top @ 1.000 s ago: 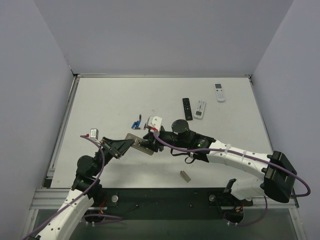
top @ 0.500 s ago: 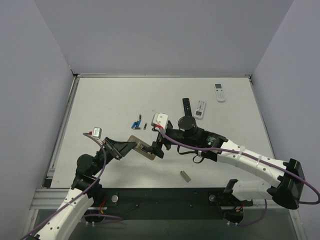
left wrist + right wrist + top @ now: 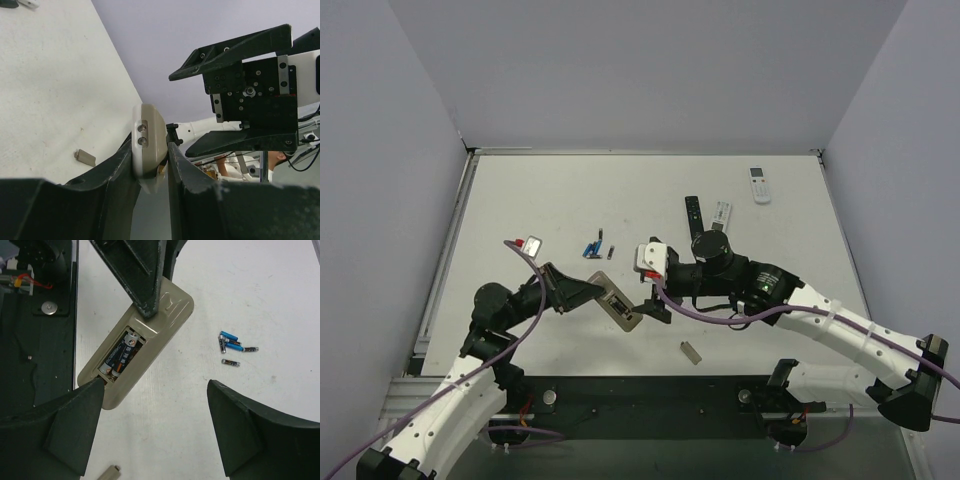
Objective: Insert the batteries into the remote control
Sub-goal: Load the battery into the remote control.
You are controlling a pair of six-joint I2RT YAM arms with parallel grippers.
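Batteries look loaded; the cover seems to be what's left.
Left gripper (image 3: 150,150) clamps the grey-tan oblong remote control (image 3: 617,305) at frame centre, two dark cylindrical batteries (image 3: 119,356) filling its recess. The right gripper (image 3: 155,415) gapes empty, and a small tan cover piece (image 3: 691,351) lies lower centre.

We see bright, even light that seems to come from above. The white table (image 3: 540,200) shows only small, soft shadows under the arms. The top view looks sharp. In the wrist views, the near fingers (image 3: 65,430) look dark and a bit fuzzy.
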